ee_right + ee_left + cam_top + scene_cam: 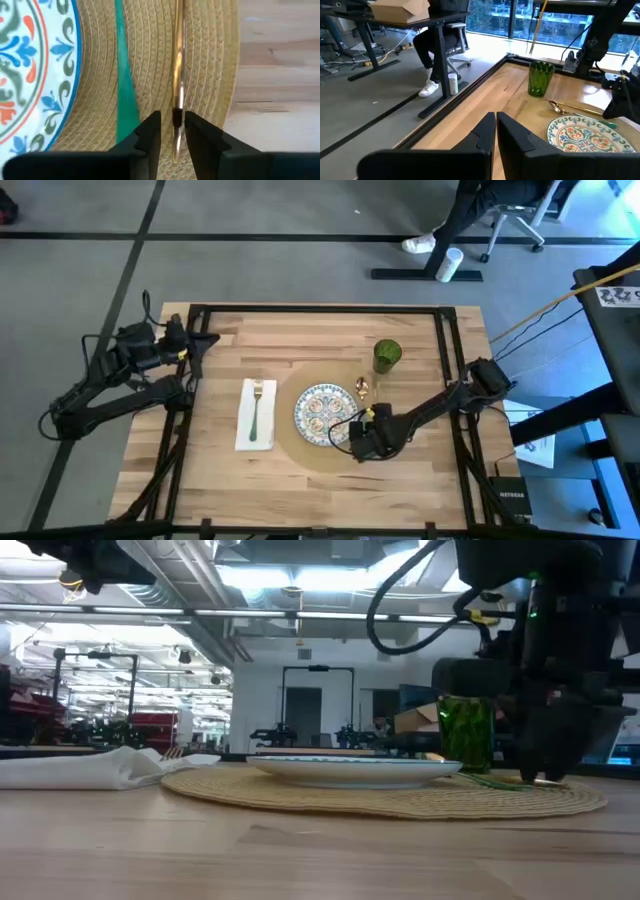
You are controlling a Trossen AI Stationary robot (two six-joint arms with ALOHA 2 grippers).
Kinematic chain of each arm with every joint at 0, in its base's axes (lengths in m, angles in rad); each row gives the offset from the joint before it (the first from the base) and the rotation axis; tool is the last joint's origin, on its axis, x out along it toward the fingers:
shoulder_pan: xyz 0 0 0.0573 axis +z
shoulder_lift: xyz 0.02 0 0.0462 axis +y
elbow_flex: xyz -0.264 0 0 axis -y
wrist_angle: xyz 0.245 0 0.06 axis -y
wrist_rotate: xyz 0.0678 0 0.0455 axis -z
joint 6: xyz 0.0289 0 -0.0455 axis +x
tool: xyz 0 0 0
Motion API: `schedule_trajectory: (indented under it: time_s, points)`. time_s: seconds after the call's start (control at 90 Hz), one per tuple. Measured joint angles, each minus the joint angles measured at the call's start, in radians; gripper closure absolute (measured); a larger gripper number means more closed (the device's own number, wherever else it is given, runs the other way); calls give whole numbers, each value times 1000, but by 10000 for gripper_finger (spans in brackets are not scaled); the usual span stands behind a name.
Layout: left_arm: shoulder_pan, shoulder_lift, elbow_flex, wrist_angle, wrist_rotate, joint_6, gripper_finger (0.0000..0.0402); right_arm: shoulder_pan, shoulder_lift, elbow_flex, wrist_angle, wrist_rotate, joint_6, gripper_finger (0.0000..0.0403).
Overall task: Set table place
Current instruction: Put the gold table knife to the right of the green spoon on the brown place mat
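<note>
The placemat point(330, 442) lies near the middle of the wooden surface point(300, 490), with the patterned plate point(322, 415) on it, a green glass point(387, 356) just beyond its far right edge, and a napkin point(256, 416) with a fork point(256, 406) on it just to the left; the right gripper point(173, 131) is down on the mat's right side, beside the plate, its two fingers straddling a thin gold knife; from the wrist view the jaws are nearly closed around that knife, though I cannot tell whether they actually pinch it; a teal-handled spoon point(125, 95) lies on the mat between the knife and the plate rim.

To my eye the step is setting the knife straight beside the spoon; done well, the gripper keeps the knife parallel to the teal handle, apart from it and from the plate, fully on the mat; it should let go only once the knife rests flat, then lift straight up so the fingers do not drag it or nudge the glass.

The left gripper point(496, 134) waits near the surface's far left corner, fingers pressed together, holding nothing.
</note>
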Motion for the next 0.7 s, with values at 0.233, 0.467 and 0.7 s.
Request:
schedule_trajectory:
  time_s: [0.233,0.467,0.7]
  points:
    - [0,0,0,0,0,0,402,0,0,64,-73,44,0,329]
    - [0,0,0,0,0,0,402,-13,0,104,-145,55,-2,329]
    - [0,0,0,0,0,0,402,-29,0,132,-181,70,-43,329]
